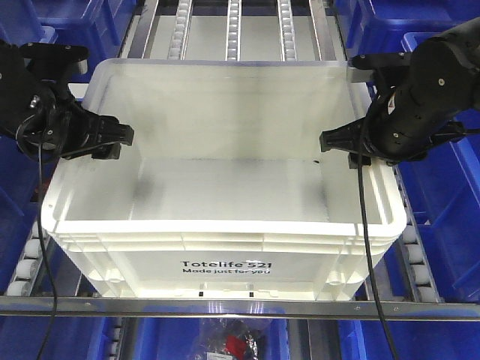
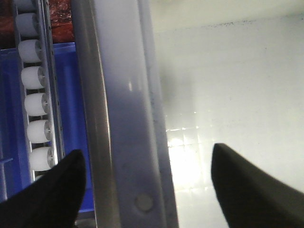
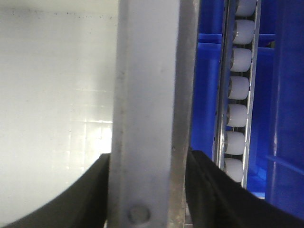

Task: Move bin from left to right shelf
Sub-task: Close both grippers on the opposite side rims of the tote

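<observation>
Bin (image 1: 225,259) handling begins at the grips. Our left gripper (image 2: 147,152) stands wide open astride the left rim (image 2: 123,118), one finger outside and one inside, neither touching it. Our right gripper (image 3: 148,161) looks clamped on the right rim (image 3: 147,95) with both fingers pressed to it, though the close view leaves the contact slightly uncertain. The white tote sits on the roller tracks (image 1: 232,30), printed side near, by the near rail (image 1: 225,306), with blue bins (image 1: 450,195) on either side. We judge the step to be securing the hold. Close the left squarely on its rim at the right's depth. Then raise both sides evenly, so the bin rides level over the rail.
</observation>
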Available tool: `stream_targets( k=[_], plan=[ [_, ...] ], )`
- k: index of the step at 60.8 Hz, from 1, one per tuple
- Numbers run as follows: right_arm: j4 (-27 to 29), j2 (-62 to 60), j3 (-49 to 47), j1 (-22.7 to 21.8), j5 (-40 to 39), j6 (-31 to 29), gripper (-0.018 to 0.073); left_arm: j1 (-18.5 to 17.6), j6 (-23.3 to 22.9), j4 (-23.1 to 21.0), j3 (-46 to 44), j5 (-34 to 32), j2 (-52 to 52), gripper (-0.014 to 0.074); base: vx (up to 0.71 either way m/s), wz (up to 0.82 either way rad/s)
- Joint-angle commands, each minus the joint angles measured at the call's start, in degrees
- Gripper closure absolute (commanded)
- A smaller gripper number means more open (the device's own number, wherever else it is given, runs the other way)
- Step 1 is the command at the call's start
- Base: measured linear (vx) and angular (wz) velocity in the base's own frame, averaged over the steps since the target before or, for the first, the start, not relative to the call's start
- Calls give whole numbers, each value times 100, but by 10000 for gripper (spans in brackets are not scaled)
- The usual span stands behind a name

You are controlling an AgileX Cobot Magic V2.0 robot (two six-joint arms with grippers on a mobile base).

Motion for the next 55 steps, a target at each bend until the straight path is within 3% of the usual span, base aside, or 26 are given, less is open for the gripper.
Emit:
stream_targets(
  k=[1,26,55],
  plan=[
    [-55,-200,-178,-33,-143,8,291,-42,-59,40,-194,-199,-212,165,0,0],
    [-55,-200,-178,-33,-140,8,397,-42,-59,40,-194,-199,-212,426,0,0],
    [-78,-307,-178,-19,-193,-59,398,-42,-54,44,-194,-212,-288,471,0,0]
  ],
)
